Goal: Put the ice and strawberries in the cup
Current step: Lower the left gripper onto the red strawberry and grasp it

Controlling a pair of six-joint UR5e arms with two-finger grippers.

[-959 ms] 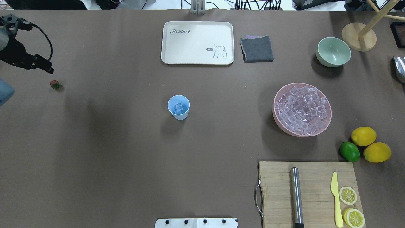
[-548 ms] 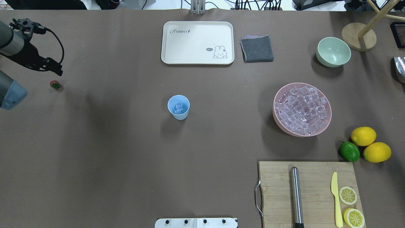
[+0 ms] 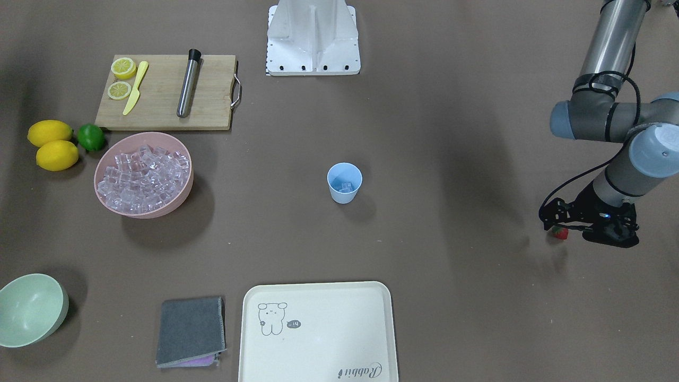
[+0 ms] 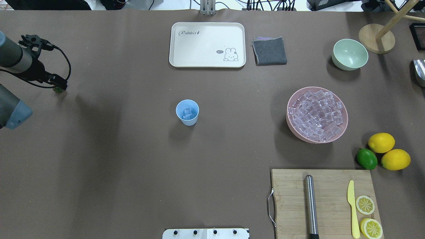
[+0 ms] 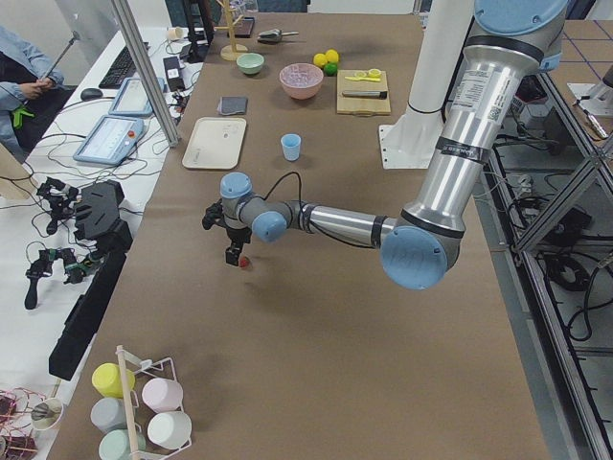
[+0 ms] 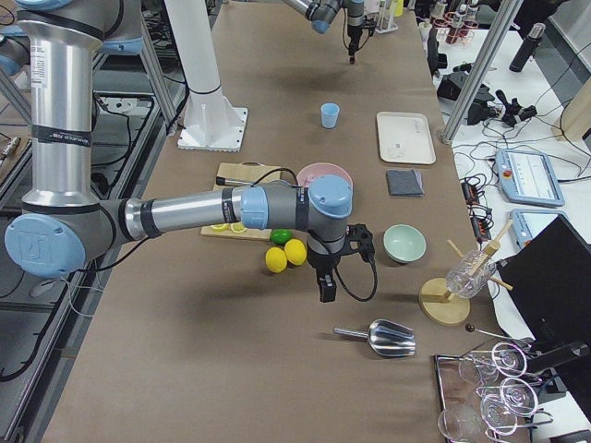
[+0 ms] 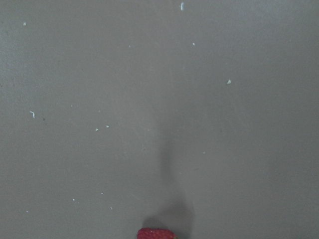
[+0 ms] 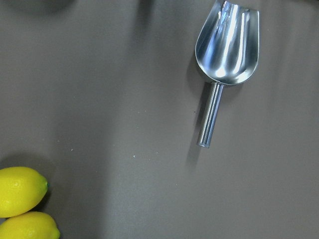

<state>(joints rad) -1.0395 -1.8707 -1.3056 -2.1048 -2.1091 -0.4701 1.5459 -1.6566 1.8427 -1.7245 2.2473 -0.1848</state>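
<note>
Ice (image 4: 187, 113) is in the cup (image 4: 188, 120) mid-table, so it's strawberry time — left gripper (image 4: 61, 86) hangs right over the strawberry (image 3: 558, 232) at the left edge, can't tell if it's apart or together — next it needs a straight drop and a gentle pinch.

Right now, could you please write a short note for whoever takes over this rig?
Left pincer: low over the strawberry, which lies on the table at the robot's far left; open or shut, cannot tell.
Right pincer: hangs above the table near the metal scoop; state cannot tell.
Cup: upright at mid-table, a few ice cubes inside; more in the pink bowl.
Done: ice in cup.
Left: strawberry into cup.
</note>
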